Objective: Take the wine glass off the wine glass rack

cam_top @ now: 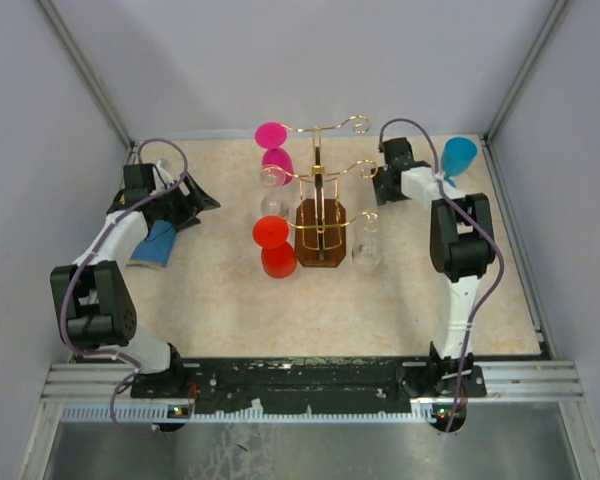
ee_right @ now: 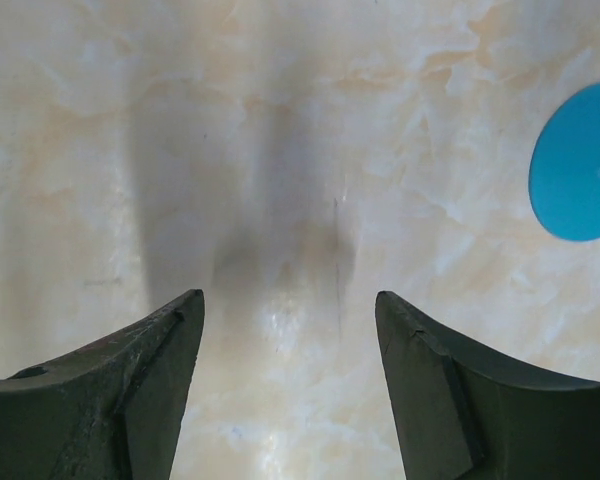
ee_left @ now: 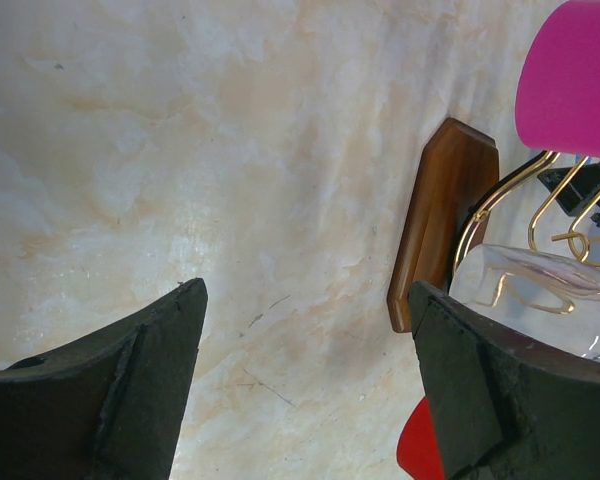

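Note:
The wine glass rack (cam_top: 321, 188), gold wire on a brown hexagonal base (cam_top: 320, 238), stands mid-table. A magenta glass (cam_top: 274, 152), a red glass (cam_top: 274, 246) and a clear glass (cam_top: 274, 198) hang on its left side. Another clear glass (cam_top: 367, 247) hangs on its right. My left gripper (cam_top: 204, 204) is open and empty, left of the rack. In the left wrist view (ee_left: 308, 290) it faces the base (ee_left: 440, 215), the magenta glass (ee_left: 572, 80) and a clear glass (ee_left: 545, 300). My right gripper (cam_top: 380, 186) is open and empty beside the rack's right arms, over bare table (ee_right: 290, 297).
A blue glass (cam_top: 459, 156) stands at the back right; its round foot shows in the right wrist view (ee_right: 578, 176). A blue cloth (cam_top: 158, 244) lies on the table beside my left arm. Grey walls close in the table at the back and sides.

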Controlling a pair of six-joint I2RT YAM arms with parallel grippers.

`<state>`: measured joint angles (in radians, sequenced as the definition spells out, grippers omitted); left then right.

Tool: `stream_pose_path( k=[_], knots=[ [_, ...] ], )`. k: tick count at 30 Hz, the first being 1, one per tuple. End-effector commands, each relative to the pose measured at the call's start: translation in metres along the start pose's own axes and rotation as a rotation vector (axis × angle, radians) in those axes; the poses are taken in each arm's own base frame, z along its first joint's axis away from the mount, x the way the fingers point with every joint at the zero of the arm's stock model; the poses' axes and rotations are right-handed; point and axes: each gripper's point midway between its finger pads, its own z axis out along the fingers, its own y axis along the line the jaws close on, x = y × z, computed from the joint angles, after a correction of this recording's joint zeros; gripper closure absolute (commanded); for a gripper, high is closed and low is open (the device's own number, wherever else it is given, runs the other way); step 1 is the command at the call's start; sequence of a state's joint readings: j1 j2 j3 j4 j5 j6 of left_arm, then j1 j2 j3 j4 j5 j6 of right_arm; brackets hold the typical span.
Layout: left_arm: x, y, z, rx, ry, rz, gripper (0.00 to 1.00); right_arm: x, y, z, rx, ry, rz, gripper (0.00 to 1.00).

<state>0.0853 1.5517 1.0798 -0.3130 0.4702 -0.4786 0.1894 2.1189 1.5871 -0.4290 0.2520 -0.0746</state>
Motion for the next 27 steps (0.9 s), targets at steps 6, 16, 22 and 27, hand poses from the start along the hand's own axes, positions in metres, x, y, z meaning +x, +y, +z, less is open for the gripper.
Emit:
stream_pose_path(
  k=[6, 16, 22, 27],
  knots=[
    [-0.008, -0.006, -0.008, 0.003, -0.050, 0.035, 0.12, -0.063, -0.013, -0.091, -0.065, -0.218, 0.107, 0.30],
    [-0.008, -0.006, -0.008, 0.003, -0.049, 0.037, 0.12, -0.064, -0.029, -0.123, -0.051, -0.251, 0.163, 0.28],
    [-0.008, -0.004, -0.007, -0.003, -0.047, 0.035, 0.12, -0.065, -0.039, -0.149, -0.062, -0.290, 0.247, 0.28],
    [-0.008, -0.004, -0.007, -0.007, -0.048, 0.036, 0.12, -0.070, -0.055, -0.197, -0.054, -0.371, 0.330, 0.31]
  ],
)
